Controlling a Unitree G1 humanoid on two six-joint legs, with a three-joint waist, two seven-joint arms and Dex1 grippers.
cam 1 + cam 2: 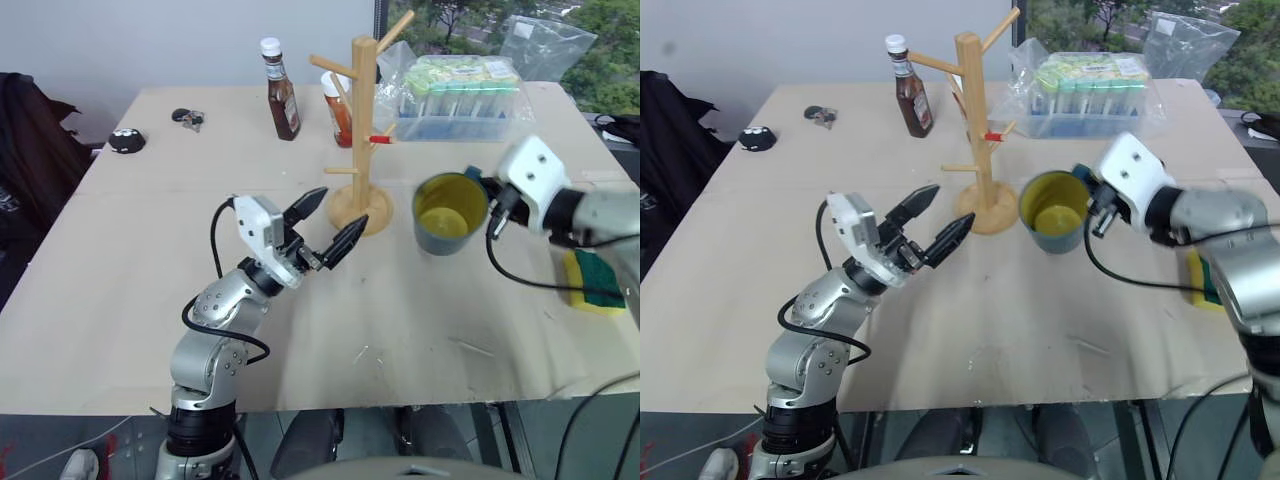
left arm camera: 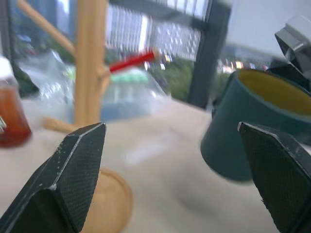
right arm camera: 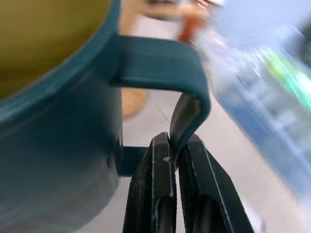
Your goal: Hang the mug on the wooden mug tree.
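The right gripper is pinched shut on the handle of the dark teal mug, its two black fingers clamped on the thin outer strap of the loop, and it carries the mug clear of the table, just to the right of the wooden mug tree and about level with the tree's lower pegs. The mug's yellow inside faces up and toward the camera. The left gripper hangs in front of the tree's round base with its fingers spread wide and nothing between them. To hang the mug well, the handle loop should be brought around to face a free peg, probably the red-tipped peg on the tree's right side, nearest the mug. The loop then needs to go over the tip and down the upward slope. The pinch covers part of the loop, so the open part must meet the peg. A hard sideways push could tip the tree.
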